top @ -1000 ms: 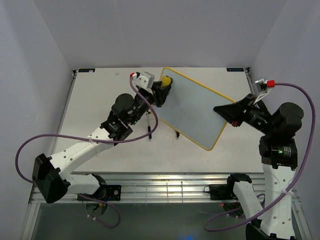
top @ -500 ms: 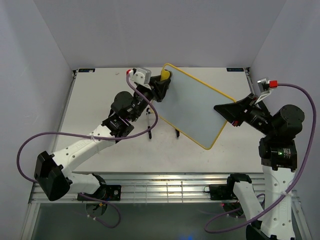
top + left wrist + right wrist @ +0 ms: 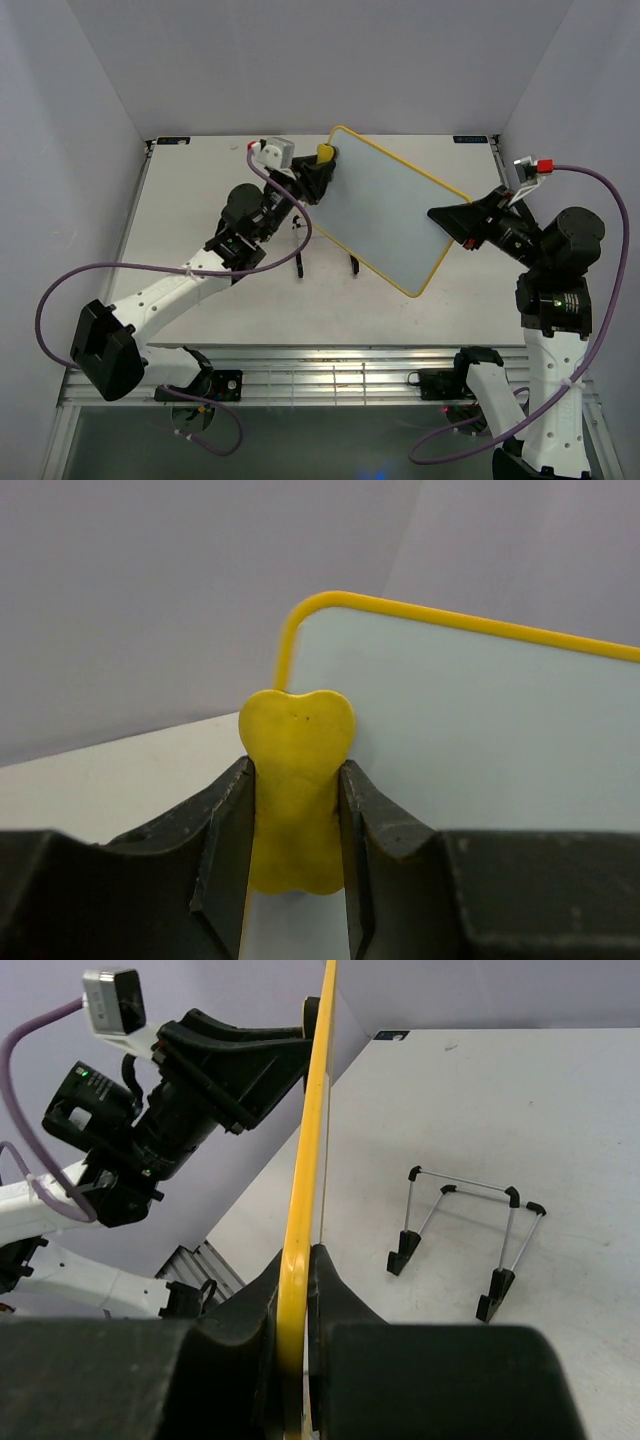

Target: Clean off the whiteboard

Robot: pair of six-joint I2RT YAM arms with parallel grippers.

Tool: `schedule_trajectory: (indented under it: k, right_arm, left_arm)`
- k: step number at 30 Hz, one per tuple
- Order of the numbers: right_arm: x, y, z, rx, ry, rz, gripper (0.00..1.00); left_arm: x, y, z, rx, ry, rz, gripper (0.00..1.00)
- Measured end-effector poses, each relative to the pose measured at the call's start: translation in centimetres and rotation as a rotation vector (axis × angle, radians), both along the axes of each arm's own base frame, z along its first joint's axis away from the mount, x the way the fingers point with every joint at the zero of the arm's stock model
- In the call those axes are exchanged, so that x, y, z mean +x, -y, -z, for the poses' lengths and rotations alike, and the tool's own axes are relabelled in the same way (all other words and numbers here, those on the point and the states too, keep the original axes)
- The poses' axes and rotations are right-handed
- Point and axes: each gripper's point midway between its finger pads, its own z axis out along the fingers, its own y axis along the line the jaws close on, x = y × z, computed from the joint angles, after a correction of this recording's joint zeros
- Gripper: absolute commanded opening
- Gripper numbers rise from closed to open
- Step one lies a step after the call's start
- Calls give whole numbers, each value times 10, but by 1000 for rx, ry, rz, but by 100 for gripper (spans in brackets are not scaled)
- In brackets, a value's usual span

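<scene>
The small rectangular whiteboard with rounded corners and a thin yellow frame is held clear of the white table, tilted, between the two arms. Its face looks plain white in the top and left wrist views, and no writing can be made out. The right gripper is pinched tight on the frame at the board's right edge, and the right wrist view shows the yellow rim running edge-on between its jaws.

At the opposite, far-left corner, the left gripper is closed partway around a small yellow lobed sponge eraser, whose tip lies at the frame's rounded corner. The thin silver wire stand sits unused on the table below.

The step appears to be wiping, probably a last pass over the corner. To do it well, the sponge's flat side should meet the face squarely, with light, even pressure. Strokes should overlap and run inward from the frame. Pushing hard this far from the pinch could lever the board out of the right jaws.
</scene>
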Motion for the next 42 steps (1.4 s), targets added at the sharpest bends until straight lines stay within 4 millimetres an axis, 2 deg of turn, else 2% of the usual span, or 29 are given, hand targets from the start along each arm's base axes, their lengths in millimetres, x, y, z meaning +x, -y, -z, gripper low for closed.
schedule_trajectory:
  k: [3,6,8,12,16,20,23,25,27,30,32,34,38,39,40,42]
  right_arm:
    - [-3,-2,-1,0,5,-20,8]
    - [-10,-7,-6,6,24,-68,8]
    - [-23,-13,-10,-2,52,-128,8]
    - [-35,-17,-12,-41,90,-173,8]
    - [-19,-11,-2,-75,84,-106,8]
    - [15,0,16,-110,43,-8,8]
    - [38,7,31,-137,6,47,8]
    - [54,10,43,-148,-28,65,8]
    - [67,10,49,-154,-37,62,8]
    - [79,7,50,-158,-10,27,8]
    - [82,4,46,-162,33,-7,8]
    - [83,0,40,-165,81,-49,8]
    - [81,-10,32,-160,169,-156,8]
    - [82,-13,32,-160,186,-179,8]
    - [83,-16,34,-158,200,-202,8]
    - [84,-23,43,-157,210,-244,8]
  left_arm:
    - [21,-39,10,-6,-35,-90,3]
    - [36,-67,19,3,-67,-156,3]
    - [42,-77,31,19,-99,-188,2]
    - [40,-83,58,46,-192,-211,7]
    - [34,-107,76,15,-330,-324,9]
    - [23,-148,103,-9,-486,-499,10]
    - [10,-178,138,-6,-590,-603,10]
    - [-1,-193,173,15,-672,-654,10]
    - [-17,-205,218,61,-775,-695,14]
    - [-50,-220,283,150,-918,-731,21]
    - [-70,-230,311,199,-984,-754,24]
    - [-81,-236,323,223,-1017,-767,31]
    - [-84,-241,322,213,-1011,-786,42]
    - [-84,-241,322,210,-1011,-788,45]
    - [-84,-241,322,210,-1012,-789,52]
    - [-84,-241,323,209,-1014,-788,58]
